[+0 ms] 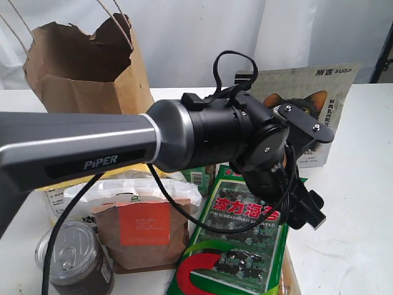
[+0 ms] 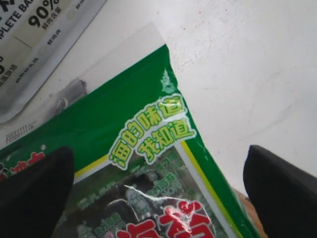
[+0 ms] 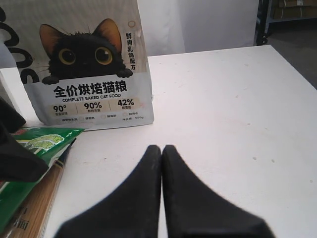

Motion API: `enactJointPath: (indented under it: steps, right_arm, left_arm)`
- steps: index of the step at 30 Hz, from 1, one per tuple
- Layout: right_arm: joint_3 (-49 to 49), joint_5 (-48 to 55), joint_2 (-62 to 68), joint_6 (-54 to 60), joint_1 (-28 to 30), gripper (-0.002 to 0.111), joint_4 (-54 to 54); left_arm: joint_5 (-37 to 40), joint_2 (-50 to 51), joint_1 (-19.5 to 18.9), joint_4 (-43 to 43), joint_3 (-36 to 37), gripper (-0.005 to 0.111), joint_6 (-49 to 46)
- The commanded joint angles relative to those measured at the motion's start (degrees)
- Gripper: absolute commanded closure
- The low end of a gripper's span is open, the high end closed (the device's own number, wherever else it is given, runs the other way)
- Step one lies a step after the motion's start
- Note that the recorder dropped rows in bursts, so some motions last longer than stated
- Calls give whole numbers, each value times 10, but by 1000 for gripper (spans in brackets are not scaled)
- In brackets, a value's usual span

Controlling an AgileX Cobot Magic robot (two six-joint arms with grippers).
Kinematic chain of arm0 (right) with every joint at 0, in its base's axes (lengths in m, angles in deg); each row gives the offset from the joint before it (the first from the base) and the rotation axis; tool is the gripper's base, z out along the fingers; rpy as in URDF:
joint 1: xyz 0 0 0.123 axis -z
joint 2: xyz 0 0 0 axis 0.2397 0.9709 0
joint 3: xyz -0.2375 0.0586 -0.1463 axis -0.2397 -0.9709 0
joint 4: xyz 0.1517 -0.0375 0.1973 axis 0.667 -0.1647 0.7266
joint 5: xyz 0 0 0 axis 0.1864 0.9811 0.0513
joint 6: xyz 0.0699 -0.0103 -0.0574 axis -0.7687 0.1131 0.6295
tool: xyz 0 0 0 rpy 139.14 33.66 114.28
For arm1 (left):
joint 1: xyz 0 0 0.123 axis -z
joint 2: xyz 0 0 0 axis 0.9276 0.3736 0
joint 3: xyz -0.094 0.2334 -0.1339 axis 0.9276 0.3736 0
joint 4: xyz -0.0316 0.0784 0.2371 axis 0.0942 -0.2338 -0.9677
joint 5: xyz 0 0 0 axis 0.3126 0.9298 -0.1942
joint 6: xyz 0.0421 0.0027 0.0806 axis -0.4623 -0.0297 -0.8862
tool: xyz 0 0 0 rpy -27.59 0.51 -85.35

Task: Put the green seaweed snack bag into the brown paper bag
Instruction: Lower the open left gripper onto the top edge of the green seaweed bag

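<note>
The left gripper (image 2: 158, 191) hung spread over the glossy seaweed bag (image 1: 236, 243), right gripper (image 3: 162, 163) closed empty; a shallow pinch risked slippage before the paper bag (image 1: 92, 80) at 10 o'clock.

White bench (image 1: 359, 239), matte, faintly speckled. White fabric backdrop (image 1: 196, 31) hung behind it, evenly lit. Past the bench's corner lay grey floor (image 3: 303, 57) and metal shelving (image 3: 277, 17) with boxes.

You find "PiPER" on the left arm (image 1: 92, 161) at nine o'clock. The cat food bag (image 1: 334, 83) at two o'clock reads "COMPLETE BAKED CAT FOOD", 90%, 90%, 42%. The green seaweed snack bag (image 1: 236, 246) at six o'clock reads "波力海苔".
</note>
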Motion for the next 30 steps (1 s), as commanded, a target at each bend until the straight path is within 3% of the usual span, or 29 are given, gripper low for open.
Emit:
enactJointPath:
  steps: [1,12,14,22,30]
  right_arm:
    - [-1,-1,-3,2,3,108,1]
    - [-1,-1,-3,2,3,108,1]
    - [-1,-1,-3,2,3,108,1]
    - [-1,-1,-3,2,3,108,1]
    - [-1,-1,-3,2,3,108,1]
  left_arm:
    - [-3,13,6,4,-4,22,5]
    - [-16,29,19,-29,-4,23,34]
    - [-12,33,19,-50,-4,30,57]
    - [-11,33,19,-60,-4,76,61]
    - [12,29,19,-56,-16,78,65]
